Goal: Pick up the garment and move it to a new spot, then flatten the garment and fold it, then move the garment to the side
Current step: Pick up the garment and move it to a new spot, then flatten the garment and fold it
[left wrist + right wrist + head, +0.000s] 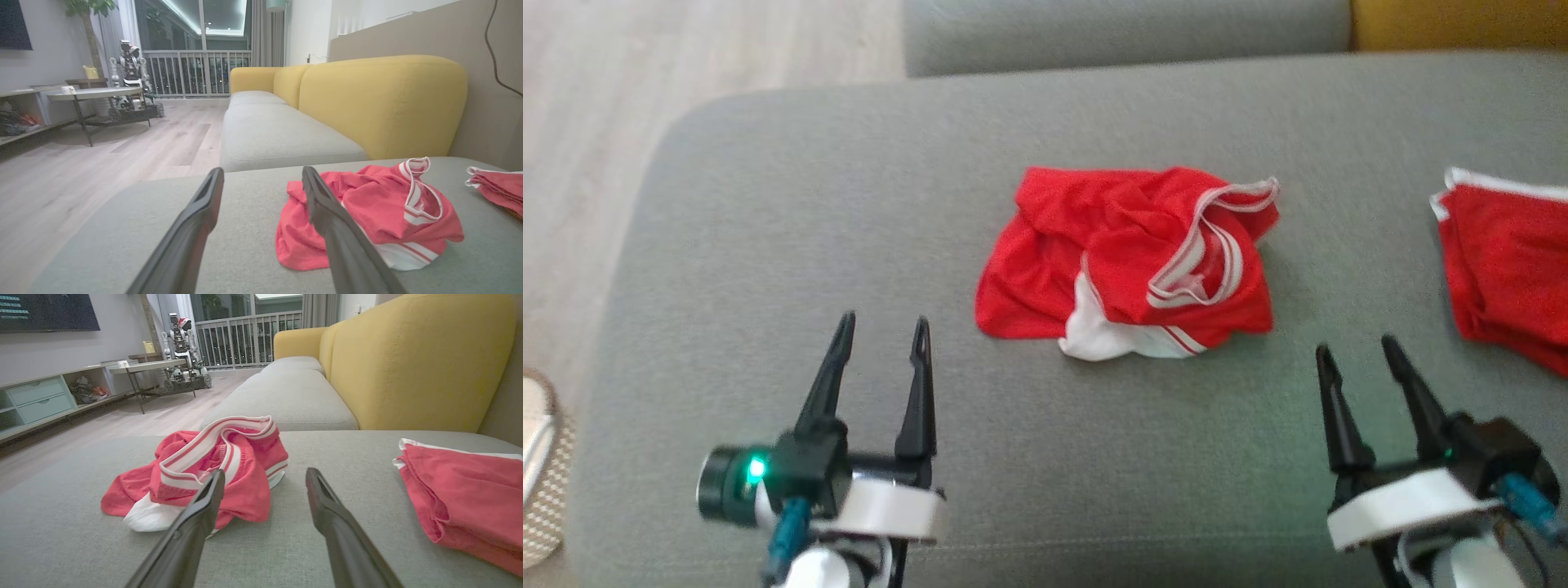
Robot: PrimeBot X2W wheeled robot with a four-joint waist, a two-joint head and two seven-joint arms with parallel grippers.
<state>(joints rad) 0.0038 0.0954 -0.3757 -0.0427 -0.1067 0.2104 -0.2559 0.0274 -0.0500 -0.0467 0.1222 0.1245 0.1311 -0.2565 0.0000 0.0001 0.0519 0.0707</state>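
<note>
Where the garment (1123, 261) lies: crumpled in a red-and-white heap near the middle of the grey sofa cushion (809, 204), with a white-striped band on top.
Left tool (885, 321): released, fingers spread with nothing between them; near the heap's lower left, clear of it.
Right tool (1357, 346): released, fingers spread and empty; near the heap's lower right corner, not touching.
Second red garment (1503, 261): lies flatter towards the cushion's right, apart from the heap.
Yellow backrest (408, 363): behind the cushion.

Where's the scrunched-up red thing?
In the head view, the crumpled garment lies mid-cushion on the grey sofa, left of the second red garment.
</note>
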